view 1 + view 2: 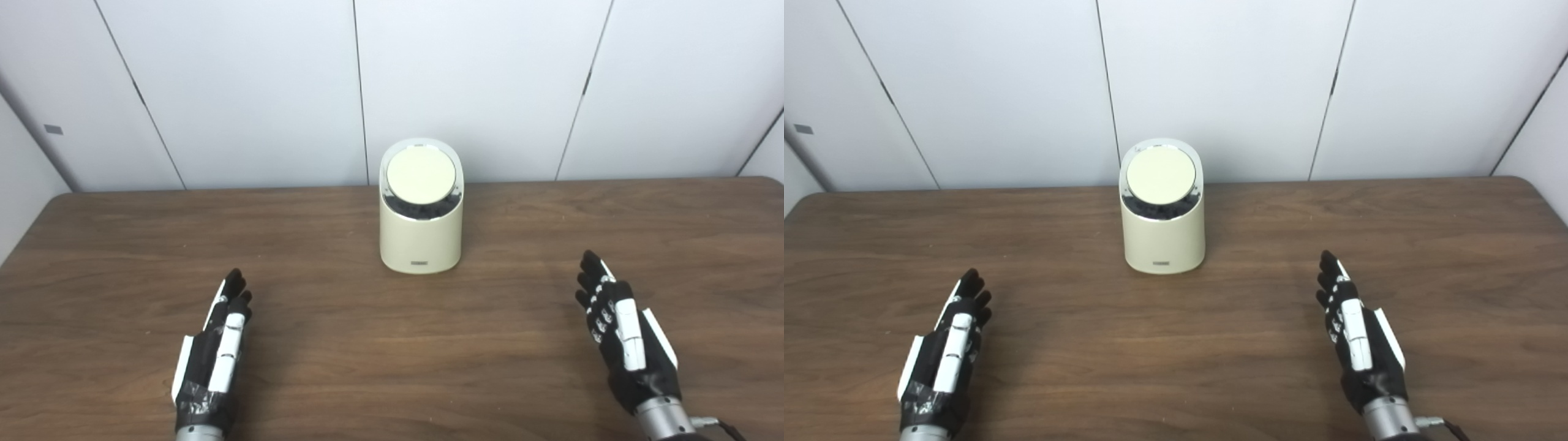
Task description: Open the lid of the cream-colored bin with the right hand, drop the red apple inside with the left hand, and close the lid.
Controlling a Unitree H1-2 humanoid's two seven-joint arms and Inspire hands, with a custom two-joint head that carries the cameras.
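Upright near the desk's (122, 245) far edge, the bin (421, 236) tilts its shut lid (421, 176) toward the robot; left hand (214, 355) and right hand (625, 334) are both open, holding nothing.

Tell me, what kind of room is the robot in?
Probably a lab or test room, not a home: a bare wooden table, plain white wall panels behind it, and just one cream-colored bin standing on it.

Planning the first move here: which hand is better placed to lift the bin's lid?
Right, only marginally. Both the right hand and the left hand hover open and empty above the table, about equally far from the cream bin. Its lid is shut. No apple is visible.
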